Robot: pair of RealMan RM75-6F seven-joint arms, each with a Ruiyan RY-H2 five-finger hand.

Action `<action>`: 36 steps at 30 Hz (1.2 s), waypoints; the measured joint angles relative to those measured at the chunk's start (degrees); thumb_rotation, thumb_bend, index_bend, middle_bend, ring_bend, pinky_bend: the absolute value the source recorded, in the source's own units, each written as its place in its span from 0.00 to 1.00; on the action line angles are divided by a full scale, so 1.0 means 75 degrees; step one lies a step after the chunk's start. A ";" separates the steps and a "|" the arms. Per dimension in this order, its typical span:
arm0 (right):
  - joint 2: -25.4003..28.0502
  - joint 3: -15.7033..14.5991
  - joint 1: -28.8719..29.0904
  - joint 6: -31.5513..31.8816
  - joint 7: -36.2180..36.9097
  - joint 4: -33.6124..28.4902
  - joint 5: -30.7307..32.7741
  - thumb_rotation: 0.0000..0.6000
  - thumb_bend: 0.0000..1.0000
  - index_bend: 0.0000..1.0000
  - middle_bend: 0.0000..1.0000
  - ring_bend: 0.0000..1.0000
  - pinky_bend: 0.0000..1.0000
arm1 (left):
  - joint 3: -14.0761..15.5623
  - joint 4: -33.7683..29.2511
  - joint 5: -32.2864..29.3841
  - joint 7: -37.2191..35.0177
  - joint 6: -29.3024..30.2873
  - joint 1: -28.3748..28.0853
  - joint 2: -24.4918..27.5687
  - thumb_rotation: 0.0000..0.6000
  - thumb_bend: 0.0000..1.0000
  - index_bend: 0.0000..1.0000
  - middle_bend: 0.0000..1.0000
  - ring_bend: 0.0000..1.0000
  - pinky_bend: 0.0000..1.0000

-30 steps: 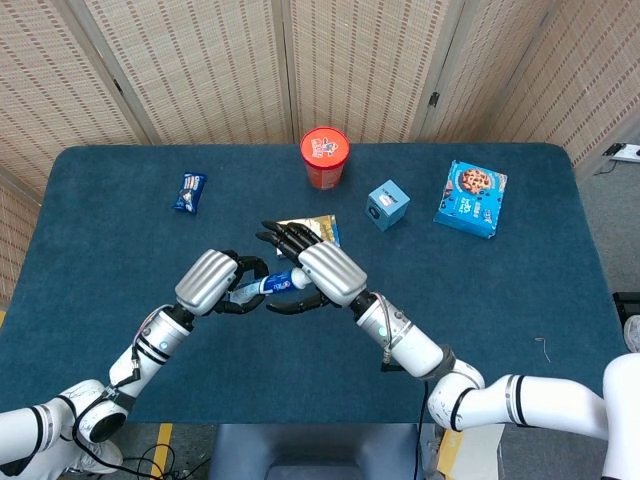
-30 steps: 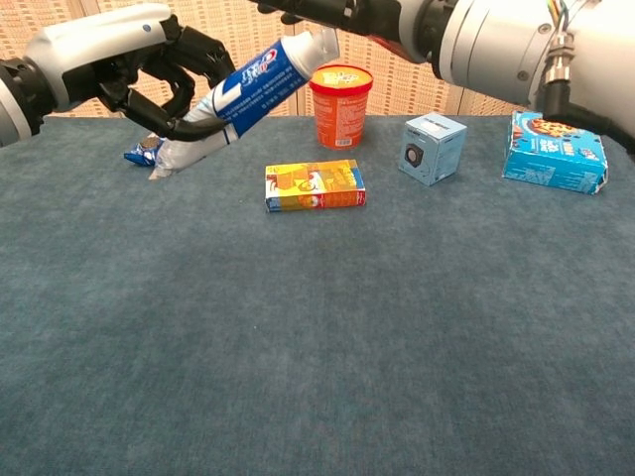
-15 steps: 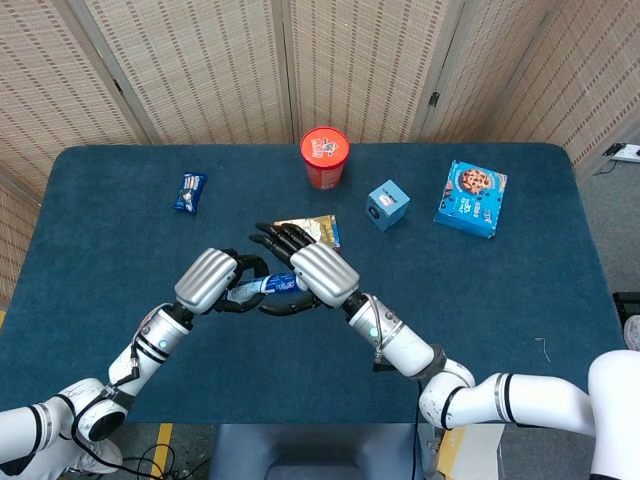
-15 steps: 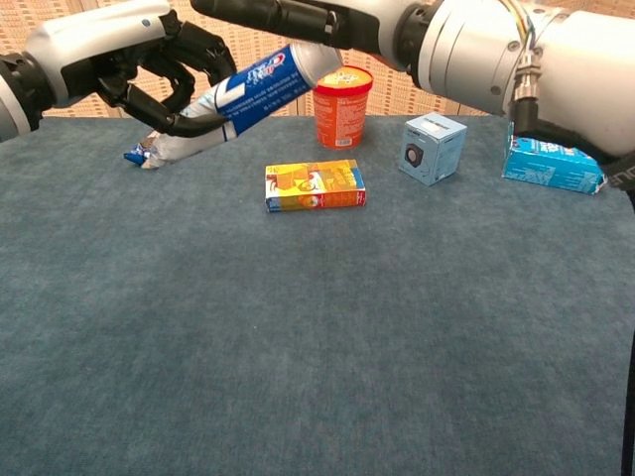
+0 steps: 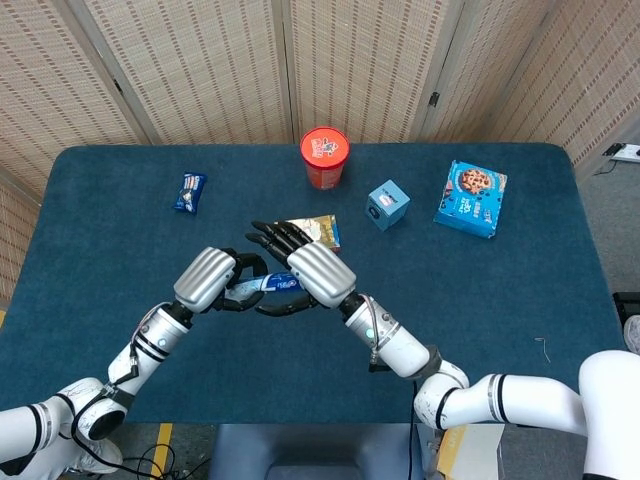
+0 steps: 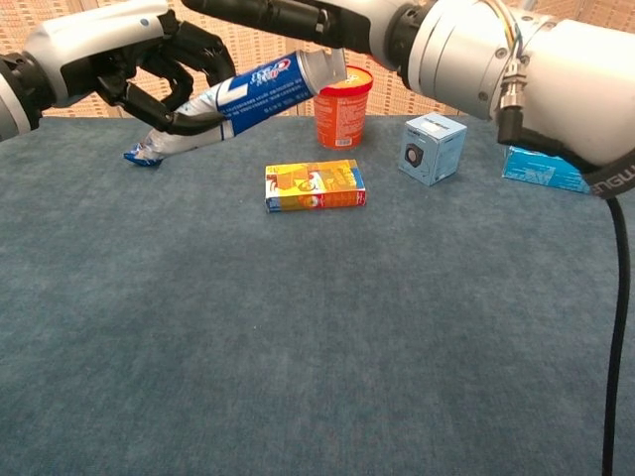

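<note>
Since the earlier frames, the right hand (image 5: 305,270) has slid further over the tube (image 6: 260,90), whose capped end now sits slightly lower and flatter. Left hand (image 6: 159,61) curls its fingers around the tube's crimped lower half, holding it above the table (image 6: 317,347); the right hand's fingers lie stretched along the cap end, touching it, though whether they truly grip cannot be told. A good transfer would need the right hand to close firmly near the cap before the left lets go, the tube kept level. Beyond the hands stand an orange cup (image 6: 340,104), lid on, and a small blue box (image 6: 431,147), shut; beneath them lies a yellow carton (image 6: 315,185), closed. Contents are not visible.
</note>
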 measured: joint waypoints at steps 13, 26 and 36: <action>-0.0066 0.0003 -0.0191 0.0299 0.0630 0.0179 -0.0301 0.18 0.00 0.00 0.00 0.00 0.00 | -0.0052 0.0066 -0.0112 -0.0510 0.0126 0.0150 0.0054 1.00 0.67 0.85 0.92 0.80 0.58; -0.0492 0.0087 -0.0074 0.0318 0.1116 0.0603 -0.0446 0.18 0.00 0.00 0.00 0.00 0.00 | -0.0189 -0.0020 0.0004 -0.0805 0.0223 0.0113 0.0063 1.00 0.67 0.85 0.92 0.80 0.58; -0.0510 0.0109 -0.0072 0.0391 0.1169 0.0603 -0.0551 0.18 0.00 0.00 0.00 0.00 0.00 | -0.0133 0.0035 0.0018 -0.0691 0.0177 0.0107 0.0085 1.00 0.67 0.85 0.92 0.80 0.58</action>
